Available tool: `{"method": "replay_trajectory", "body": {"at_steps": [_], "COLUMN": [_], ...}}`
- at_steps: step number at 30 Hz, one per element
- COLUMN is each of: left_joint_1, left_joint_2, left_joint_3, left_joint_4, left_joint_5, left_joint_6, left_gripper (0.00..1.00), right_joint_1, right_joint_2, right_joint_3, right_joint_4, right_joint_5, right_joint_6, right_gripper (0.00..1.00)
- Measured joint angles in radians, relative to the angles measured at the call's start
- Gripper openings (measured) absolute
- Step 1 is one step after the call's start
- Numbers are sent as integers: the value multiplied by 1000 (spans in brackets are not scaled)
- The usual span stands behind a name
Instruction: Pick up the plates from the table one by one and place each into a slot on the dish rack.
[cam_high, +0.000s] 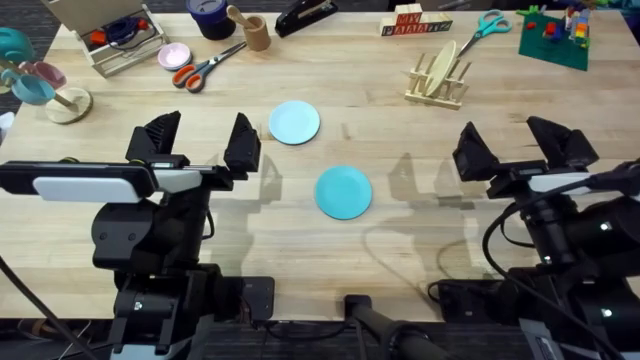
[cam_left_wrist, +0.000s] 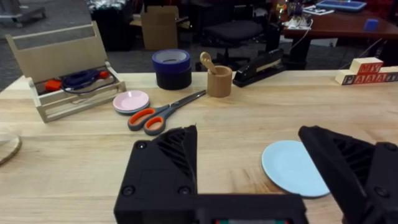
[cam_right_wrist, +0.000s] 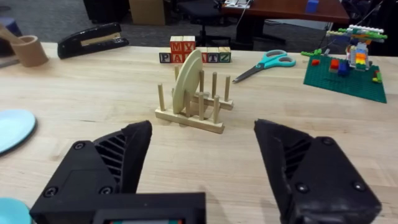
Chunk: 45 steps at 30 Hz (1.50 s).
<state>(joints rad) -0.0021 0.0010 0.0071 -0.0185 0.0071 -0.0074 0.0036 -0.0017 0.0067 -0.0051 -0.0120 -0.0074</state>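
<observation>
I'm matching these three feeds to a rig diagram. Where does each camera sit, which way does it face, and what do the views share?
Overhead: above the arm bases, looking down and forward over the table; both arms show.
Left wrist: on the left arm, facing the pale blue plate, its own left gripper open.
Right wrist: on the right arm, facing the dish rack, its right gripper open.
Shared: that plate shows in all three.

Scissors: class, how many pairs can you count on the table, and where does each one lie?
2. The orange-handled scissors lie at the table's far left, beside the small pink dish. The teal-handled scissors lie at the far right, between the letter blocks and the green baseplate.
</observation>
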Motion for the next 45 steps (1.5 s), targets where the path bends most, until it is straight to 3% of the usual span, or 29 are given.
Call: {"method": "replay_trajectory", "body": {"at_steps": [20,25,31,35,45], "left_joint_1": [0,0,0,0,0], "left_joint_2": [0,0,2,65,461], "left_joint_3": [3,58,156,237,607], "left_joint_4": [-1,-7,-10,-87,-412], "left_joint_5": [0,0,0,0,1], "left_joint_6": [0,0,0,0,0], "left_gripper": [993,993,991,991,991], "right_joint_1": [0,0,0,0,0], "right_joint_2": [0,0,20,96,455], "right_joint_3": [0,27,141,241,610], "right_joint_4": [5,2,4,-47,-353], "right_joint_5": [-3,-6,-8,-8,-10], "right_joint_6": [12,12,12,12,13], "right_gripper": [996,996,995,996,995]}}
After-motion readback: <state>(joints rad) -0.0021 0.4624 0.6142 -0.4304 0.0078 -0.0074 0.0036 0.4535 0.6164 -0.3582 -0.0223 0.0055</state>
